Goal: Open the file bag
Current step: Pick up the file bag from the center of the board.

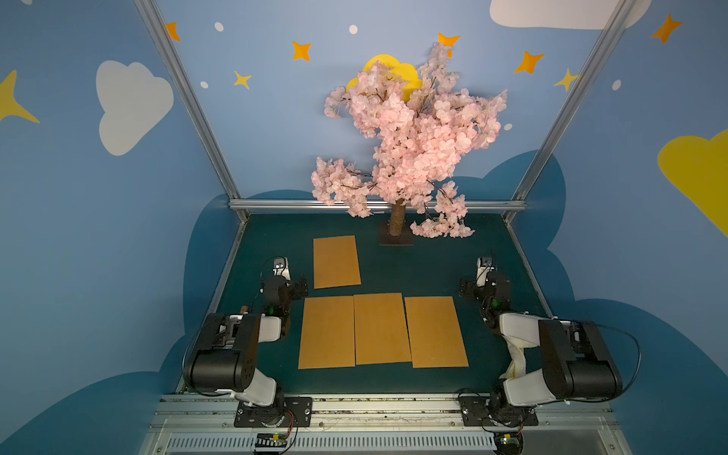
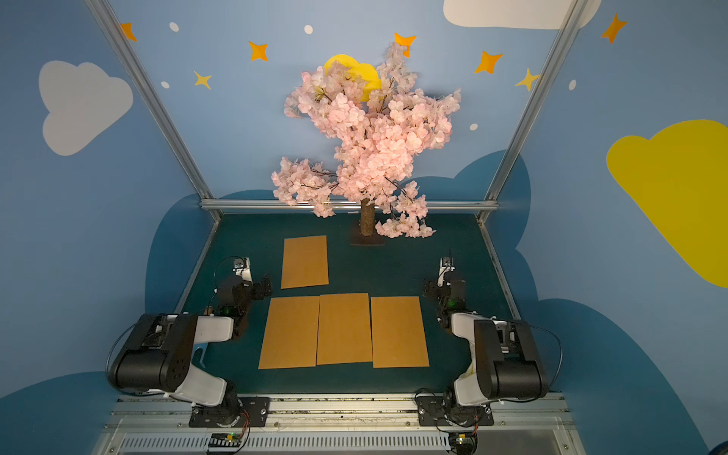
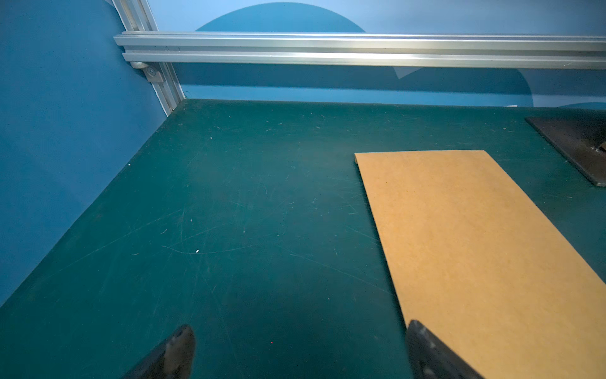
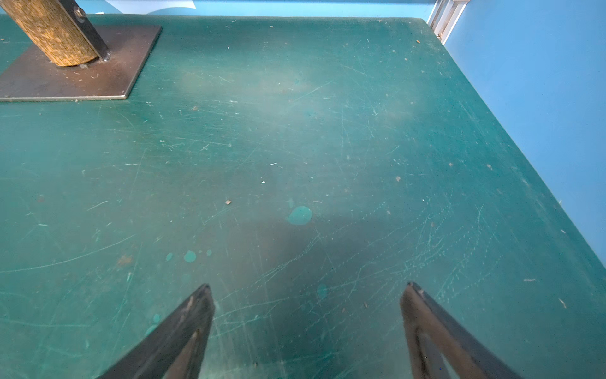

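Several flat brown rectangular sheets lie on the green table (image 1: 275,244). Three sit side by side near the front (image 1: 327,332) (image 1: 381,329) (image 1: 435,332), and one lies farther back (image 1: 336,262). None shows a flap or fastening, so I cannot tell whether any is the file bag. My left gripper (image 1: 301,285) (image 3: 300,328) hangs open over bare table, with the far sheet (image 3: 475,246) beside one fingertip. My right gripper (image 1: 467,289) (image 4: 307,285) is open over bare table at the right side, holding nothing.
A pink blossom tree (image 1: 409,138) stands at the back middle on a dark metal plate (image 1: 396,238) (image 4: 82,75). Aluminium frame rails (image 1: 374,205) and blue walls close in the table at the back and sides. Both arm bases sit on the front rail (image 1: 374,405).
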`<state>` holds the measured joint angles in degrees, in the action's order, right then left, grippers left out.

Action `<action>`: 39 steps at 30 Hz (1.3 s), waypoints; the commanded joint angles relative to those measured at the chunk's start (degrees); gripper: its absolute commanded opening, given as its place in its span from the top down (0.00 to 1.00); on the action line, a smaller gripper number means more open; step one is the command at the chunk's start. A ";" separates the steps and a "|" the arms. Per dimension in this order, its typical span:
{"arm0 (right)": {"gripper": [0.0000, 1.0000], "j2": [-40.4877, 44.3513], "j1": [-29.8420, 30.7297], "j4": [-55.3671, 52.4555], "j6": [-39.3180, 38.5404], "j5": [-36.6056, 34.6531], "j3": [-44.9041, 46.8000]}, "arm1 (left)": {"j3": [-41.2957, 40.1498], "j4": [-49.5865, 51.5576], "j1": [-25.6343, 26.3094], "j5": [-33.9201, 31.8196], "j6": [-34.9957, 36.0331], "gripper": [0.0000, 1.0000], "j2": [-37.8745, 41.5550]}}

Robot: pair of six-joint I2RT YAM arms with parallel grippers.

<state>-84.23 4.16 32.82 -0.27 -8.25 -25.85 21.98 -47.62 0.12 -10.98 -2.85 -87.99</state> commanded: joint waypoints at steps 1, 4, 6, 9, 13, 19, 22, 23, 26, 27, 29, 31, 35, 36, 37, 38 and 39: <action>0.10 0.03 -0.20 1.11 -0.16 0.29 -1.10 | -0.25 -1.13 -0.13 -1.93 -0.84 0.00 0.50; 0.10 1.26 -0.47 -1.57 1.07 -0.37 -3.26 | -1.61 -1.72 -0.12 -2.44 -1.29 0.00 2.53; 0.10 2.91 -0.54 -14.04 0.71 -3.44 -10.57 | -3.75 -5.88 0.08 -0.28 0.46 0.00 3.62; 0.10 3.56 -0.94 -42.90 7.29 -9.51 -25.38 | 0.06 7.99 1.11 -9.17 -1.96 0.00 13.64; 0.10 5.05 -1.09 -56.81 11.39 -4.99 -30.04 | 12.32 41.44 -0.95 -20.47 -24.80 0.00 26.21; 0.10 16.59 -1.10 -64.30 17.72 2.90 -27.40 | 14.21 50.50 -1.01 1.66 -31.52 0.00 32.18; 0.10 22.67 -1.00 -64.05 17.02 10.23 -24.17 | 16.20 58.14 3.65 4.15 -33.21 0.00 34.68; 0.10 24.57 -0.94 -64.37 18.22 11.98 -23.15 | 16.99 60.70 5.32 4.01 -33.58 0.00 35.22; 0.10 28.70 -0.76 -67.93 25.58 17.79 -20.70 | 20.02 68.42 11.66 3.34 -33.18 0.00 35.36; 0.10 29.30 -0.29 -70.00 28.30 19.06 -20.41 | 20.74 70.90 13.98 2.91 -33.93 0.00 35.29; 0.10 30.00 1.56 -72.83 29.81 18.23 -19.66 | 20.87 72.42 18.60 3.25 -34.78 0.00 35.42; 0.10 29.38 3.45 -77.05 29.88 14.57 -20.49 | 20.57 72.87 23.36 3.25 -36.76 0.00 35.48; 0.10 25.23 4.01 -80.59 29.01 12.79 -22.04 | 22.14 73.91 30.89 2.43 -39.57 0.01 32.44; 0.10 23.77 4.09 -80.42 29.27 13.43 -22.10 | 22.76 73.79 32.92 2.12 -39.99 0.05 31.08; 0.10 22.21 4.10 -79.87 29.19 14.27 -21.89 | 23.35 73.60 34.82 1.96 -40.18 0.07 29.65; 0.10 20.76 4.10 -79.40 29.19 15.00 -21.72 | 23.97 73.55 36.40 1.73 -40.33 0.07 28.14; 0.10 19.08 4.10 -79.15 29.23 16.08 -21.70 | 24.74 73.55 38.07 1.62 -40.71 0.08 26.26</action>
<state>-62.43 8.01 -44.10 28.10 6.11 -46.70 44.42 24.16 35.05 -8.75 -41.58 -58.81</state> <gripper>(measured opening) 0.896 0.925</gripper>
